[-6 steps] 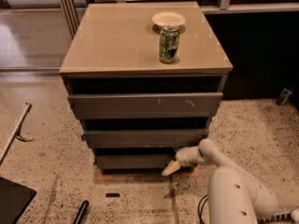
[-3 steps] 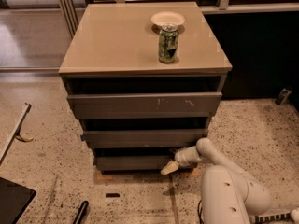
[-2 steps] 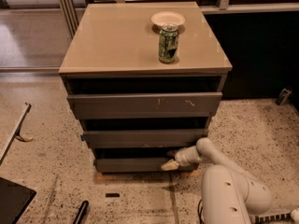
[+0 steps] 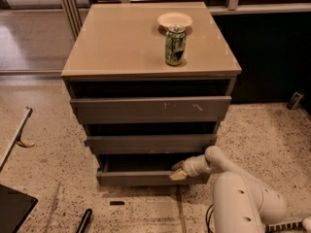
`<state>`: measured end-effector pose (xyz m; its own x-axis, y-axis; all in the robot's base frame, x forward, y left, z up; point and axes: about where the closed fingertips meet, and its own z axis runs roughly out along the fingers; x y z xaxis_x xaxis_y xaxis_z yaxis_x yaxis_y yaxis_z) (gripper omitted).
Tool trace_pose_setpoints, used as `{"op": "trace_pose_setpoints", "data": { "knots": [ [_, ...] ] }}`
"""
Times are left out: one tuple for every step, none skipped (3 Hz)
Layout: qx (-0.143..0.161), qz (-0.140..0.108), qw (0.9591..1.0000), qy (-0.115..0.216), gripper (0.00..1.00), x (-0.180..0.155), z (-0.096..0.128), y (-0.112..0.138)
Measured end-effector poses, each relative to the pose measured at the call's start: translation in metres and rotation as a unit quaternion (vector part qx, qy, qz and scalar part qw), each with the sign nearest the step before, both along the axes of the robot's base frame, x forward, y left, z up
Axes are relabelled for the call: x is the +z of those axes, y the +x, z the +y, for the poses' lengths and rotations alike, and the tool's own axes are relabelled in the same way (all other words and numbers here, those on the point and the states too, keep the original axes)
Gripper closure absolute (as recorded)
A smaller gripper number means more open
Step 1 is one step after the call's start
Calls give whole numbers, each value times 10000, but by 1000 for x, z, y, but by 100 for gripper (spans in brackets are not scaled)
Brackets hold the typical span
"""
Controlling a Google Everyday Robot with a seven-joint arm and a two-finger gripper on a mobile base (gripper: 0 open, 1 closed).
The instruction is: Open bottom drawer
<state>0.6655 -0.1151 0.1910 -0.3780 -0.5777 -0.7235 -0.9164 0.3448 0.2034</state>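
The bottom drawer (image 4: pixel 141 178) is the lowest, plain dark grey front of the three-drawer cabinet. It stands slightly pulled out, with a dark gap above its top edge. My gripper (image 4: pixel 178 171) is at the right part of that top edge, its pale fingertips at the lip of the drawer front. My white arm (image 4: pixel 243 198) reaches in from the lower right. The middle drawer (image 4: pixel 150 143) and the wide top drawer (image 4: pixel 149 109) with whitish scratches sit above.
A green can (image 4: pixel 175 45) and a small white bowl (image 4: pixel 174 20) stand on the beige cabinet top (image 4: pixel 121 42). Speckled floor surrounds the cabinet. A dark object (image 4: pixel 14 208) lies at the lower left, a black bar (image 4: pixel 83 221) near the bottom edge.
The gripper has moved slightly down, still at the bottom drawer's top edge. The drawer front looks a little further out than before.
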Motion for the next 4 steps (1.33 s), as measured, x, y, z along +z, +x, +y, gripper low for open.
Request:
{"op": "trace_pose_setpoints", "data": {
  "knots": [
    [-9,27,10000,-45,39,-5,-3,-10],
    [-21,66,9999,-76,17,-11,-5,-23],
    [1,176,9998,-115,0,-25,-6,-50],
    [1,177,9998,-115,0,-21,-6,-50]
  ]
}}
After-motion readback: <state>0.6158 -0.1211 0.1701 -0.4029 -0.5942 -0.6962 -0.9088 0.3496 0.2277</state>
